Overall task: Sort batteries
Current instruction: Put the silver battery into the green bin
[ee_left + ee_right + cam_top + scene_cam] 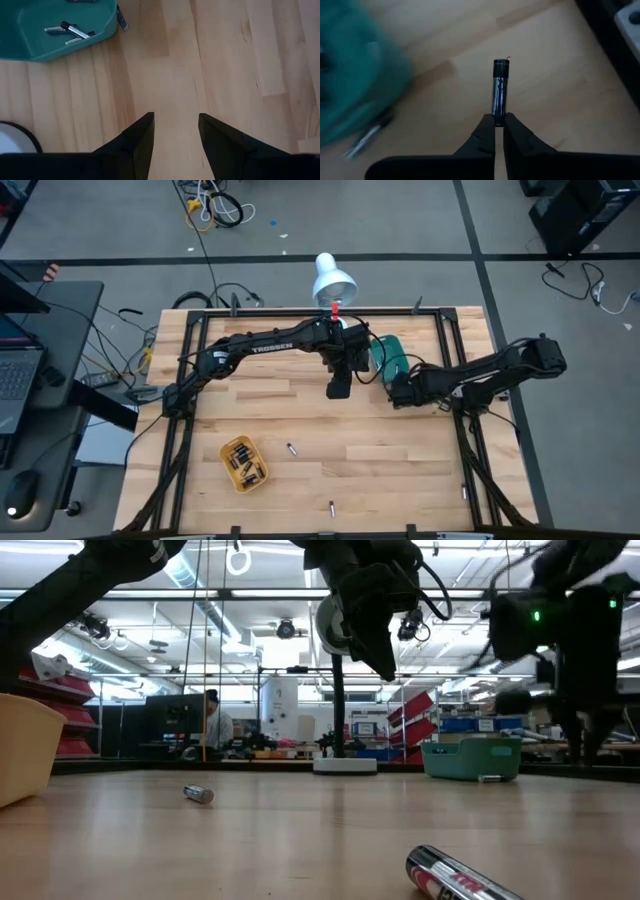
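My right gripper [499, 121] is shut on a dark, silvery battery [500, 87] just right of the teal tray [388, 356]; in the high view this gripper [398, 393] shows low over the table. My left gripper [176, 120] is open over bare wood beside the teal tray [50, 35], which holds a few batteries [70, 31]. In the high view the left gripper [338, 387] sits at mid-table. The yellow tray [243, 463] holds several batteries. Loose batteries lie on the wood [291, 449] [332, 506] [464, 493], and one lies against the teal tray's wall [123, 19]. My right gripper pinches the battery by one end [499, 114] between its two fingertips. The battery lies in line with the fingers and its free end [500, 64] sticks out well beyond them. Whether that end touches the wood I cannot tell.
A white desk lamp [334, 280] stands at the table's far edge, its base [15, 140] near my left gripper. A dark frame runs along the table's sides [460, 430]. Bare wood lies between the two trays [400, 460]. A person [213, 725] sits far behind the table.
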`<move>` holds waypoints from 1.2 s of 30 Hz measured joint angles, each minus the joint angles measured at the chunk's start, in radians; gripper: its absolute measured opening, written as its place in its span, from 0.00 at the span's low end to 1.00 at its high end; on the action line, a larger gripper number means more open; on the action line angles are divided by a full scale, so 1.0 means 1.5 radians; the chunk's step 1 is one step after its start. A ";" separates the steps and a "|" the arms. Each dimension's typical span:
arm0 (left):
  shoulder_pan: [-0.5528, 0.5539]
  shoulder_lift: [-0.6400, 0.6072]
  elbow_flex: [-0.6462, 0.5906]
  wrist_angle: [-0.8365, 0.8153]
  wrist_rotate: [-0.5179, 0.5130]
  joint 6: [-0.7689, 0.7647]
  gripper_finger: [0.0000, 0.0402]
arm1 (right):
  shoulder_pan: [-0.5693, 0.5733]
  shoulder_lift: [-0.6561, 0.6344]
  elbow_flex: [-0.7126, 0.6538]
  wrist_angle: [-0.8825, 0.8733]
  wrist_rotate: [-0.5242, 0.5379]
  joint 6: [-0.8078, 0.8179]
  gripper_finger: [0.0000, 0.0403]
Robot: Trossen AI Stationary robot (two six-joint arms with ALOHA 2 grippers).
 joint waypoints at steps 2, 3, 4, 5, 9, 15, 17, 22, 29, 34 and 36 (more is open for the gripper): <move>0.000 0.000 0.000 0.001 0.000 0.000 0.42 | 0.004 -0.006 0.035 -0.026 0.026 -0.008 0.02; 0.000 0.000 0.000 0.002 0.000 0.000 0.42 | 0.005 -0.007 0.053 -0.037 0.043 -0.009 0.02; 0.000 0.000 0.000 0.005 0.000 0.000 0.42 | 0.004 -0.008 0.073 -0.058 0.058 -0.009 0.02; 0.000 0.000 0.000 0.007 0.000 0.000 0.42 | 0.002 -0.008 0.088 -0.082 0.071 -0.010 0.02; 0.000 0.000 0.000 0.007 0.000 -0.001 0.42 | -0.020 -0.009 0.138 -0.103 0.127 -0.071 0.02; 0.000 0.000 0.000 0.045 -0.013 -0.014 0.42 | -0.105 -0.009 0.133 0.070 0.153 -0.325 0.02; 0.000 0.000 0.000 0.062 -0.023 -0.035 0.42 | -0.134 -0.009 0.130 0.111 0.153 -0.382 0.03; 0.000 0.001 0.001 0.082 -0.032 -0.086 0.42 | -0.186 -0.009 0.131 0.122 0.101 -0.437 0.12; 0.001 0.016 0.001 0.115 -0.075 -0.134 0.42 | -0.223 -0.010 0.131 0.134 -0.010 -0.583 0.29; -0.003 0.017 0.000 0.090 -0.074 -0.169 0.42 | -0.203 -0.012 0.136 0.114 -0.107 -0.680 0.34; -0.004 0.017 0.000 0.101 -0.072 -0.213 0.42 | -0.168 -0.016 0.151 0.112 -0.107 -0.732 0.34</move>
